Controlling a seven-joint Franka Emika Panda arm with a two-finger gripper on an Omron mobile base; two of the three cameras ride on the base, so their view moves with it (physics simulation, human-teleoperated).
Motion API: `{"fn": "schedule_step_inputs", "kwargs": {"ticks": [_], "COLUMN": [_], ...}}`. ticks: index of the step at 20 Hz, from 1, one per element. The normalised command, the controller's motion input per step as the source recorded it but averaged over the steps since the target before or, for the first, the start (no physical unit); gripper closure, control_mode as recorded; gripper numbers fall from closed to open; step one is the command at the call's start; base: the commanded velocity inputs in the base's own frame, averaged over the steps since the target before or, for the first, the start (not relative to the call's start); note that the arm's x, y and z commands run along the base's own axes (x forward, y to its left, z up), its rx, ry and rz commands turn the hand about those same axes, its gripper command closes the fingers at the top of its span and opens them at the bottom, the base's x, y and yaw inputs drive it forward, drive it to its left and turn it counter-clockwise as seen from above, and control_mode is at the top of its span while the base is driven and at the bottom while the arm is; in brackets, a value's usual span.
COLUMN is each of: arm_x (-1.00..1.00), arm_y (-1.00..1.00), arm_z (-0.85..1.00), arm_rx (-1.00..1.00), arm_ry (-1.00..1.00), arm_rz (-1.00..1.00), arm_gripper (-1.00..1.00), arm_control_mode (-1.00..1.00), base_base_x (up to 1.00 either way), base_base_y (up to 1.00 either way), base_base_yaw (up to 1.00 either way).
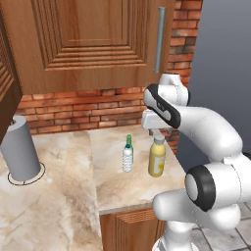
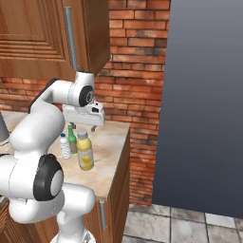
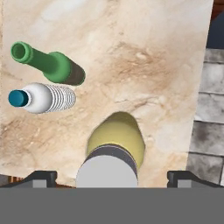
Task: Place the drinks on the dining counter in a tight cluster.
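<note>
Three drinks stand close together on a small marble counter point(image 1: 122, 186) against a brick wall. The fat yellow juice bottle point(image 1: 157, 159) point(image 2: 85, 153) point(image 3: 117, 136) has a grey cap. To its left are the small clear water bottle point(image 1: 127, 159) point(image 2: 64, 147) point(image 3: 46, 98) and, behind that, the slim dark-green bottle point(image 1: 129, 142) point(image 2: 71, 137) point(image 3: 50, 65). My gripper point(image 1: 158, 129) point(image 2: 88, 124) point(image 3: 113, 177) hangs open just above the yellow bottle's cap, one fingertip on each side of it, holding nothing. The dining counter is out of view.
A grey cylinder point(image 1: 19, 149) stands on the adjoining counter to the left. A wooden wall cabinet point(image 1: 93, 39) with a metal handle hangs above. A tall dark-grey panel point(image 2: 204, 104) rises right of the counter's edge, with tiled floor point(image 2: 190, 228) below.
</note>
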Motion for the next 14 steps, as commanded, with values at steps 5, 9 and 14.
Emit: {"fn": "schedule_step_inputs", "kwargs": {"ticks": [5, 9, 14], "arm_x": [0.07, -0.24, -0.19], "arm_y": [0.00, 0.00, 0.00], "arm_z": [0.00, 0.00, 0.00], "arm_rx": [-0.04, -0.02, -0.02], "arm_ry": [0.04, 0.00, -0.03], "arm_rz": [0.00, 0.00, 0.00], "arm_gripper": [-1.00, -1.00, -1.00], "arm_control_mode": [-1.00, -1.00, -1.00], "base_base_x": [0.00, 0.00, 0.00], "base_base_y": [0.00, 0.00, 0.00], "base_base_yaw": [0.00, 0.00, 0.00]}}
